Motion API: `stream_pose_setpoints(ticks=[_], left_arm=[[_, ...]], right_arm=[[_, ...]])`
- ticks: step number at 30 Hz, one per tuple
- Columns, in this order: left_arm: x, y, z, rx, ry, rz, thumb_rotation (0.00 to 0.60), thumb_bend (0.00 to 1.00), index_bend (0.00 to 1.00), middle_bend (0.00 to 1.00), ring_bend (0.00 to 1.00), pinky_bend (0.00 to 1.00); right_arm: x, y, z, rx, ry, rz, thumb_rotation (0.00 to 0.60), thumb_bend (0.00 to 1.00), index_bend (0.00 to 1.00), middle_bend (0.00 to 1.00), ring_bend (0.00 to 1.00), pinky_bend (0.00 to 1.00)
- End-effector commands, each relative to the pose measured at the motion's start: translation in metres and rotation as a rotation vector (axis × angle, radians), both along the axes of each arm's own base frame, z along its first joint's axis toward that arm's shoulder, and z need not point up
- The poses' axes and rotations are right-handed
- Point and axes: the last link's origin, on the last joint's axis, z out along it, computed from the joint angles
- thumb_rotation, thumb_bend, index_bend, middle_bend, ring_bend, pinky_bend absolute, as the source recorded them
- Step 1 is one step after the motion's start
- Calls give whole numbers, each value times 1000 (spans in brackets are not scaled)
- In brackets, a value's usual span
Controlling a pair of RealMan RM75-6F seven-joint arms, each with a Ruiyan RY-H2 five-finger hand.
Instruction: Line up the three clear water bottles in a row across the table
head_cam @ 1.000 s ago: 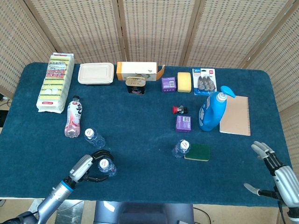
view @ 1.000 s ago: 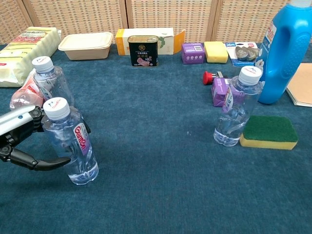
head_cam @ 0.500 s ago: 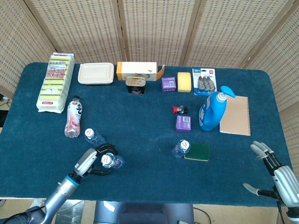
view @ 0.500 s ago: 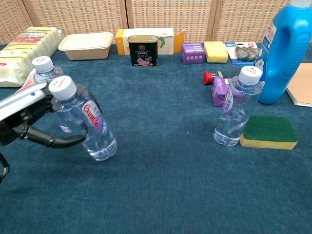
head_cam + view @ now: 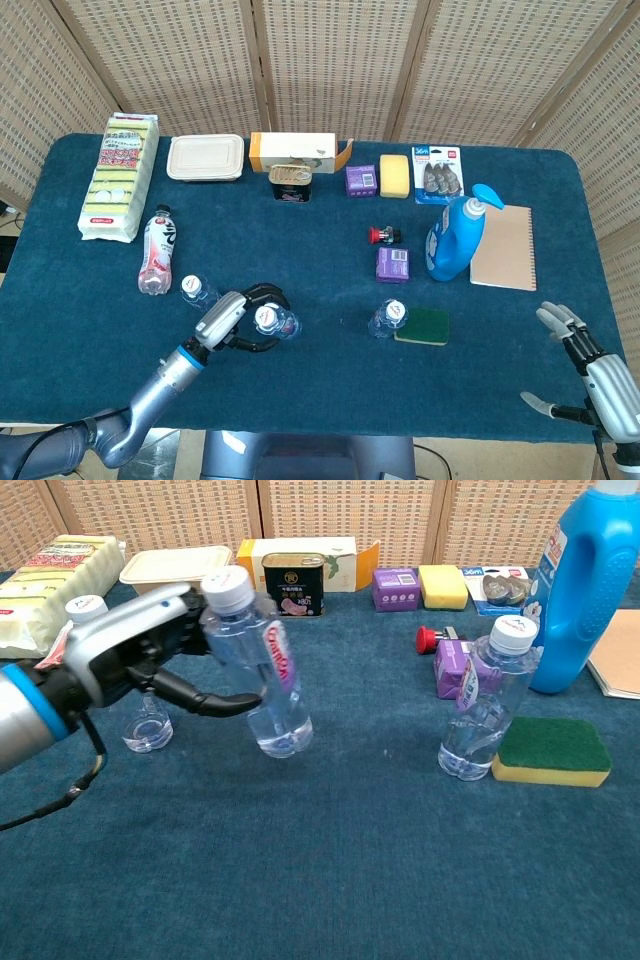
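Your left hand (image 5: 150, 655) is wrapped around one clear water bottle (image 5: 258, 665), fingers curled about its middle; the bottle tilts slightly and seems lifted just off the blue tabletop (image 5: 330, 860), though the chest view does not settle that. Your right hand (image 5: 580, 365) sits at the near right corner in the head view, fingers spread and holding nothing.

Count three clear water bottles in all. The one you hold is left of centre. A second bottle (image 5: 140, 715) stands just behind your left hand on its far left side, mostly hidden by the hand in the chest view. The third bottle (image 5: 490, 700) stands upright right of centre, touching or just beside one green-and-yellow sponge (image 5: 553, 750).

Elsewhere you have one pink drink bottle (image 5: 157, 250) lying on its side at the left, near one pack of sponges (image 5: 120, 175). Along the far edge sit one beige lidded container (image 5: 205, 158), one cardboard box (image 5: 293, 152), one tin can (image 5: 290, 183), one yellow sponge (image 5: 395, 175) and one blister pack (image 5: 438, 172). Two small purple boxes show: one (image 5: 361, 180) beside the yellow sponge, one (image 5: 393, 264) beside one blue detergent bottle (image 5: 455, 238). One notebook (image 5: 503, 247) lies to the right of that.
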Motion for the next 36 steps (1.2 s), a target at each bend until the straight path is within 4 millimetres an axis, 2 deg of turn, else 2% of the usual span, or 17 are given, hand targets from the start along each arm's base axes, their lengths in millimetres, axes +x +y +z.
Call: stream_pose_setpoints(ticks=[1, 5, 14, 25, 34, 36], left_arm=[[28, 17, -13, -42, 21, 3, 600, 270, 460, 360, 226, 412], [44, 24, -24, -59, 63, -7, 600, 270, 461, 360, 225, 412], [62, 30, -43, -72, 114, -20, 600, 270, 460, 360, 226, 412], [64, 34, -60, -37, 170, -15, 600, 271, 461, 360, 226, 412], [65, 35, -61, -59, 184, -10, 600, 271, 460, 360, 226, 412], [65, 35, -61, -68, 192, -11, 600, 271, 429, 336, 225, 410]], right_arm=[[0, 0, -1, 4, 1, 0, 600, 28, 60, 54, 49, 282], [0, -1, -2, 9, 4, -1, 600, 28, 61, 54, 49, 282], [0, -3, -2, 14, 1, 0, 600, 28, 60, 53, 49, 282], [2, -2, -2, 23, 1, 17, 600, 28, 60, 53, 49, 282], [3, -2, -3, 27, 1, 19, 600, 28, 60, 53, 49, 282], [3, -1, -3, 27, 1, 19, 600, 28, 60, 53, 49, 282]])
